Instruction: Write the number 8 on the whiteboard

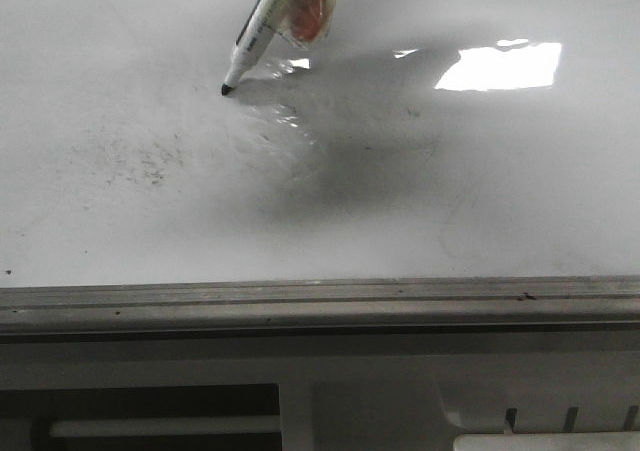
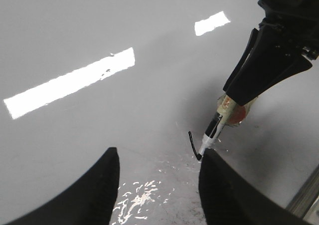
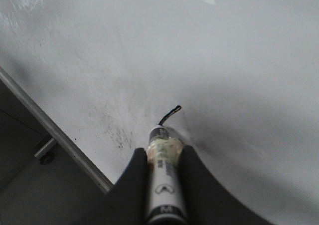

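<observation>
The whiteboard [image 1: 450,191] is glossy white and fills the front view. A white marker pen [image 1: 250,43] with black bands leans down from the top, its black tip touching the board. My right gripper [image 3: 163,152] is shut on the pen's taped barrel [image 3: 164,185]. Of the number 8 [image 3: 170,113], one short curved black stroke shows, running from the pen's tip. In the left wrist view the same stroke [image 2: 192,142] lies beside the pen [image 2: 212,132], under the right gripper's black body [image 2: 269,65]. My left gripper [image 2: 159,185] hovers over the board, open and empty.
A grey metal edge rail [image 1: 320,301] runs along the board's near side. Faint grey smudge specks [image 1: 150,161] lie to the left of the pen tip. A wrinkled reflective patch [image 1: 290,121] and a bright light reflection [image 1: 500,66] sit near the pen.
</observation>
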Available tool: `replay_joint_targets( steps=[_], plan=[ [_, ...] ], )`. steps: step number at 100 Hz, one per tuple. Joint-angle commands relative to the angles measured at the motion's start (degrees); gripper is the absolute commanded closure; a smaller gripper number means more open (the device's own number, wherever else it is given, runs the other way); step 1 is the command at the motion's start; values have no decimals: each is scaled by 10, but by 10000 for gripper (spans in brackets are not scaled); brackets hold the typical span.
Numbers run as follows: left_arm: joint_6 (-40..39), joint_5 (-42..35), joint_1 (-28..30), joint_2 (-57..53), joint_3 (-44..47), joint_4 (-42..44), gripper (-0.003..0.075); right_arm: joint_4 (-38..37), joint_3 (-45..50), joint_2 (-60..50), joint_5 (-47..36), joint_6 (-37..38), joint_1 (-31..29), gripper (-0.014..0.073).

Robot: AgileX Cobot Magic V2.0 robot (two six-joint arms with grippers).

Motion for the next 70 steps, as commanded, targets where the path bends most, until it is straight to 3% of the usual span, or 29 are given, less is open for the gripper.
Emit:
replay_joint_targets(
  steps=[1, 12, 24, 49, 70],
  plan=[
    [-5, -48, 1, 3, -17, -8, 377, -32, -14, -21, -4, -2, -6, 652],
    [-5, -48, 1, 3, -17, -8, 377, -64, -14, -44, 45, 8, -6, 652],
    [-5, -49, 1, 3, -17, -8, 377, -49, -13, -42, 82, 9, -5, 652],
    [-5, -50, 1, 3, -17, -8, 377, -35, -15, -18, -56, 8, 26, 652],
    [-5, -50, 1, 3, -17, -8, 377, -41, -15, -50, -37, 9, -13, 652]
  ],
)
